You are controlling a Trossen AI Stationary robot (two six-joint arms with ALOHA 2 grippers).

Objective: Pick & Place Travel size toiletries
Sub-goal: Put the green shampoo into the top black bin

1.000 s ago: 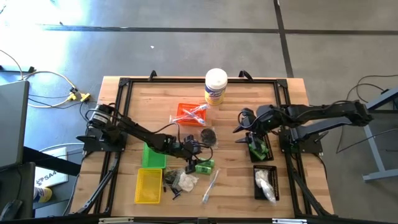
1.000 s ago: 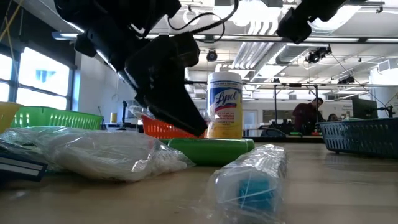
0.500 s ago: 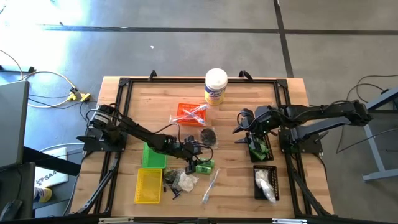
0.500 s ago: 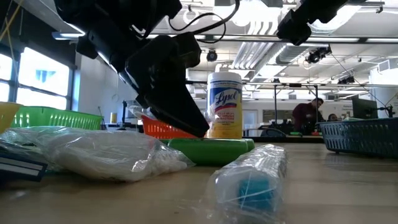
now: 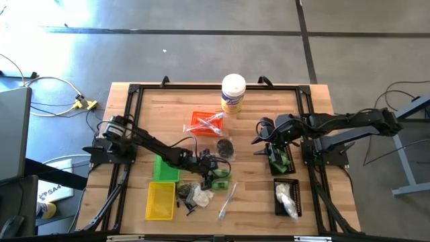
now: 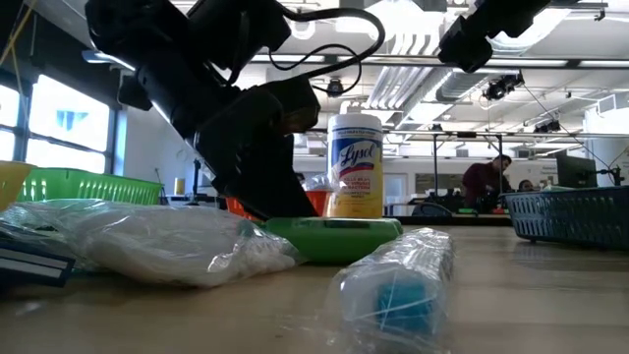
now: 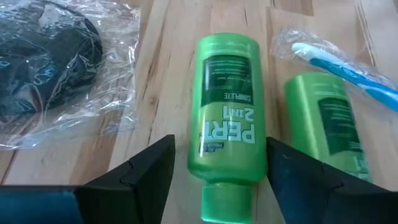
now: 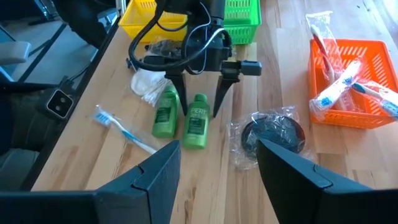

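Observation:
Two small green bottles lie side by side on the wood, caps toward the left arm. My left gripper (image 7: 219, 142) is open and low over one, the Pert bottle (image 7: 227, 118); its fingers stand on either side of the bottle without touching it. The second bottle (image 7: 326, 124) lies next to it. Close by are a wrapped blue toothbrush (image 7: 336, 62), a black piece in a clear bag (image 7: 43, 68) and a bag of white fluffy bits (image 8: 149, 84). My right gripper (image 5: 259, 142) hangs open and empty, high over the table's right half.
An orange tray (image 5: 205, 123) holds wrapped sticks. Green (image 5: 166, 168) and yellow (image 5: 161, 199) trays stand at the left. At the right, one dark tray (image 5: 279, 161) holds green items and another (image 5: 285, 197) holds white bags. A white canister (image 5: 233, 93) stands at the far edge.
My left gripper has sunk toward the table, down over the green Pert bottle, with its fingers still apart. The bottle has stayed where it was.

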